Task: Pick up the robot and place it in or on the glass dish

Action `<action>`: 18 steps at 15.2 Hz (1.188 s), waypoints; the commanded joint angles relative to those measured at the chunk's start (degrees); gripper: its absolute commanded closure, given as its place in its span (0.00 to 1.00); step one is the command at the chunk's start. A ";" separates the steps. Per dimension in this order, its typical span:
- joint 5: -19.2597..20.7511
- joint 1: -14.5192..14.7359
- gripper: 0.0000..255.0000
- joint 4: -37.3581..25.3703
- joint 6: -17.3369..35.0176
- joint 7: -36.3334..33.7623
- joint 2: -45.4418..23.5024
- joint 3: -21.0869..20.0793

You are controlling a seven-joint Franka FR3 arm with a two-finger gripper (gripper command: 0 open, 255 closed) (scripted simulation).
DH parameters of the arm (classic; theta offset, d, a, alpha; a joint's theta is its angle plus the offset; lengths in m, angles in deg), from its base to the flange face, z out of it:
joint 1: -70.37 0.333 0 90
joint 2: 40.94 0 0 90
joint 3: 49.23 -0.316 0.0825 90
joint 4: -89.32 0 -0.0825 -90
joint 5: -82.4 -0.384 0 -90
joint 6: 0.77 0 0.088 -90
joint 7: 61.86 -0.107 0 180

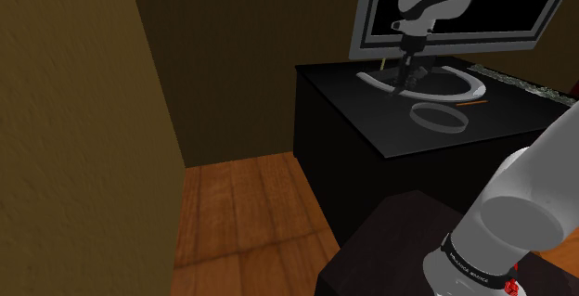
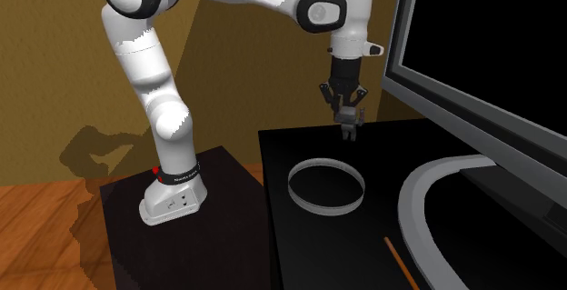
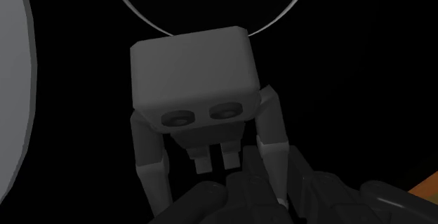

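The gripper (image 2: pixel 348 120), closed on the grey toy robot (image 3: pixel 191 71) apparently by one arm alone, risks dropping it short of the glass dish (image 2: pixel 325 210) at the second exterior view's lower centre.

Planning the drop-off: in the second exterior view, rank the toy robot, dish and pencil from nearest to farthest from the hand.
1. Toy robot, clasped in the hand.
2. Dish, on the table below it.
3. Pencil, farther toward that view's bottom.
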State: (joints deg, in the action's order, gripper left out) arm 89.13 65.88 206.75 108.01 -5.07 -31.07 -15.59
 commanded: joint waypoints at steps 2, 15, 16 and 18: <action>0.03 0.12 1.00 -2.13 -2.38 -0.16 0.27 -0.27; 5.30 -3.86 1.00 -1.06 -8.18 5.07 8.84 2.38; 6.00 -4.48 1.00 -0.57 -8.43 5.94 9.84 2.88; 7.38 -5.74 1.00 0.23 -8.96 7.78 11.68 3.93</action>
State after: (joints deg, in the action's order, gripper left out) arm 95.73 60.84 206.85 99.74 1.63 -20.48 -12.18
